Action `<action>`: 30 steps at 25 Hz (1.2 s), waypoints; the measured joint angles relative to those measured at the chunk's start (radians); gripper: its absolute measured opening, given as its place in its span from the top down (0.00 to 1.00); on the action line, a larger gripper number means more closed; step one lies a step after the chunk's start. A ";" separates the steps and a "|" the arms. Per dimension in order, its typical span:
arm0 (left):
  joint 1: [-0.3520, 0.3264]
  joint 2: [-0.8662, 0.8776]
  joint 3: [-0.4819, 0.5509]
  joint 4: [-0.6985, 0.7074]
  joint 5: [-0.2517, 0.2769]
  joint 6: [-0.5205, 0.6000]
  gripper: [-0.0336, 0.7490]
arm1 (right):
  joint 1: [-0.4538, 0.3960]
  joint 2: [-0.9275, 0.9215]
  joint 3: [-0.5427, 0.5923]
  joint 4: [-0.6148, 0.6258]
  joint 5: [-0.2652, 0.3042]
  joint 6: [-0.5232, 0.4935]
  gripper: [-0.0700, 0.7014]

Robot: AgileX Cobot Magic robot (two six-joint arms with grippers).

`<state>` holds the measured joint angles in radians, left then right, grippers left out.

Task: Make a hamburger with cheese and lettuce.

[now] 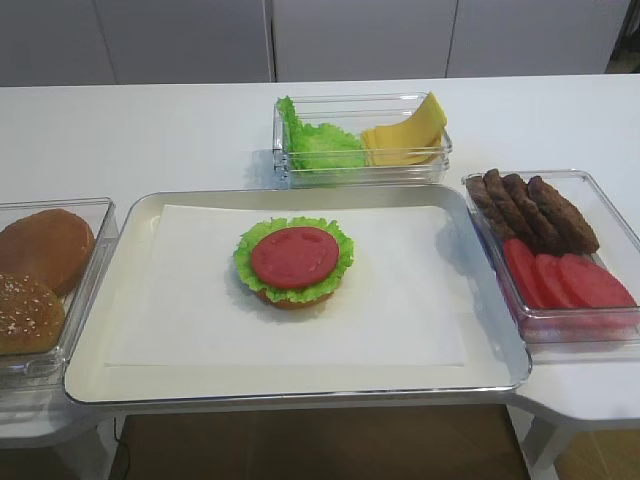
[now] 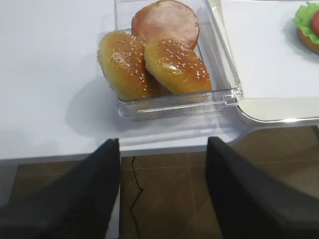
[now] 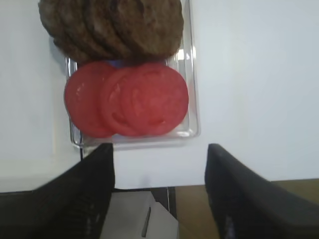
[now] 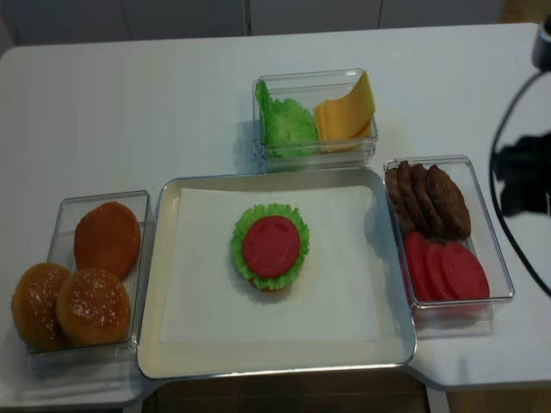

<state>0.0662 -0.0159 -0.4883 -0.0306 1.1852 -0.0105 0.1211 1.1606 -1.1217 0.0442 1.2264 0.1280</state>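
Right wrist | right gripper jaws apart | left gripper jaws apart | no writing readable

around the shiny metal-rimmed tray (matt white paper lines it) stand clear glossy plastic boxes; the sesame buns left of it look glazed, the patties right of it rough.

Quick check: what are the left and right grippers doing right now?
Left gripper: open, holding nothing.
Right gripper: open, holding nothing.
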 joint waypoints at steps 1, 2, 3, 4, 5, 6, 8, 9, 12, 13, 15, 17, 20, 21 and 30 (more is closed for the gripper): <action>0.000 0.000 0.000 0.000 0.000 0.000 0.44 | 0.000 -0.040 0.026 0.000 0.002 0.000 0.33; 0.000 0.000 0.000 0.000 0.000 0.000 0.44 | 0.000 -0.089 0.056 0.000 0.005 0.000 0.33; 0.000 0.000 0.000 0.000 0.000 0.000 0.44 | 0.000 -0.138 0.083 0.000 0.009 0.000 0.33; 0.000 0.000 0.000 0.000 0.000 0.000 0.44 | 0.000 -0.189 0.105 0.000 0.012 0.000 0.33; 0.000 0.000 0.000 0.000 0.000 0.000 0.44 | 0.000 -0.230 0.133 0.000 0.017 0.000 0.33; 0.000 0.000 0.000 0.000 0.000 0.000 0.44 | 0.000 -0.278 0.157 0.000 0.021 0.000 0.33; 0.000 0.000 0.000 0.000 0.000 0.000 0.44 | 0.000 -0.364 0.203 0.000 0.026 0.000 0.33; 0.000 0.000 0.000 0.000 0.000 0.000 0.44 | 0.000 -0.408 0.226 0.000 0.027 -0.005 0.33; 0.000 0.000 0.000 0.000 0.000 0.000 0.44 | 0.000 -0.523 0.280 0.000 0.033 -0.023 0.33; 0.000 0.000 0.000 0.000 0.000 0.000 0.44 | 0.000 -0.559 0.295 0.000 0.033 -0.027 0.33; 0.000 0.000 0.000 0.000 0.000 0.000 0.44 | 0.000 -0.621 0.325 0.000 0.037 -0.032 0.33; 0.000 0.000 0.000 0.000 0.000 0.000 0.44 | 0.000 -0.684 0.353 0.000 0.038 -0.034 0.33; 0.000 0.000 0.000 0.000 0.000 0.000 0.44 | 0.000 -0.775 0.395 0.000 0.039 -0.041 0.33; 0.000 0.000 0.000 0.000 0.000 0.000 0.44 | 0.000 -0.810 0.408 0.000 0.042 -0.041 0.33; 0.000 0.000 0.000 0.000 0.000 0.000 0.44 | 0.000 -1.071 0.499 0.019 0.050 -0.060 0.33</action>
<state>0.0662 -0.0159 -0.4883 -0.0306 1.1852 -0.0105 0.1211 0.0893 -0.6232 0.0628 1.2763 0.0684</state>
